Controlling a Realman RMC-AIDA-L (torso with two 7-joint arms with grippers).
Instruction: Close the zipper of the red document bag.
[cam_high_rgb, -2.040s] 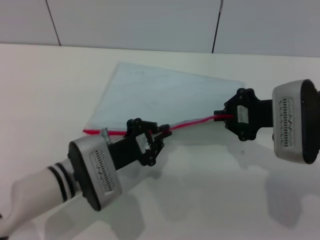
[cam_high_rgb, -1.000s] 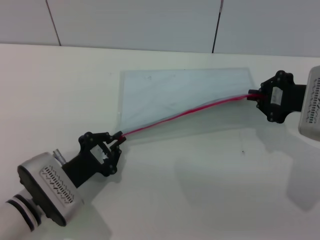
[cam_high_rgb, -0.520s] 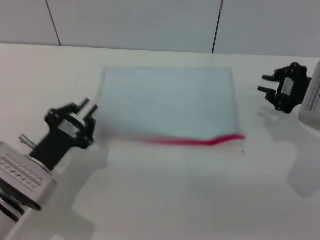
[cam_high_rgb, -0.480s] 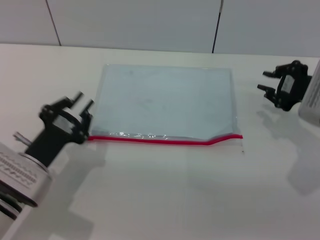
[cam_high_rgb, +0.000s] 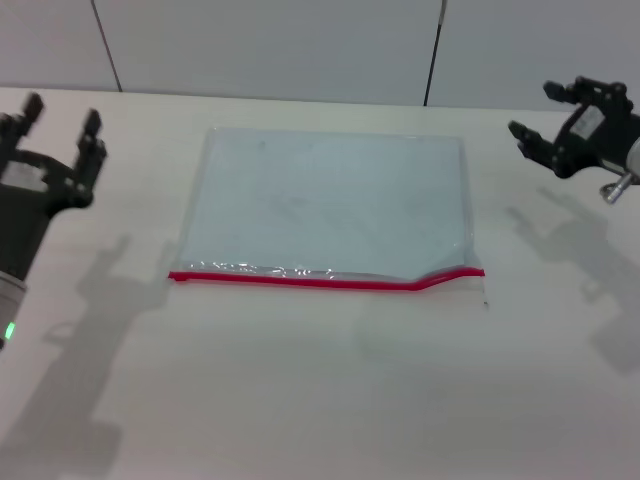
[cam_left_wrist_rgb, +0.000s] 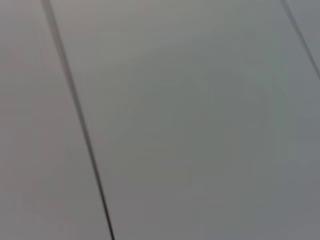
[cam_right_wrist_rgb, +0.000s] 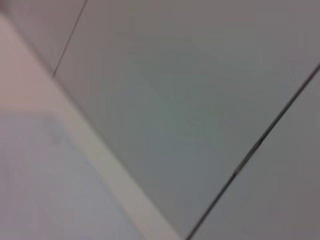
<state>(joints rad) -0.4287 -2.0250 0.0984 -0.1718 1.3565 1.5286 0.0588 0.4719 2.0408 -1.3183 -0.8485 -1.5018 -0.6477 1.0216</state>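
Your red document bag (cam_high_rgb: 330, 205) lies flat mid-frame on the bench (cam_high_rgb: 330, 400), its zipper (cam_high_rgb: 320, 281) along the lower edge, kinked toward the right end. Both grippers hang clear because nothing needs holding: left gripper (cam_high_rgb: 58, 113) upper left, right gripper (cam_high_rgb: 548, 112) upper right, fingers spread, empty.

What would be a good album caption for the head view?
Flat translucent blue-grey plastic pouch with red zipper edge lies on white table, open left gripper and right gripper hovering either side.

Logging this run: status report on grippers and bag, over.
Left gripper open, raised at far left. Right gripper open, raised at far right. Red document bag flat on table, zipper along near edge, kinked toward right end. Nothing in the way.
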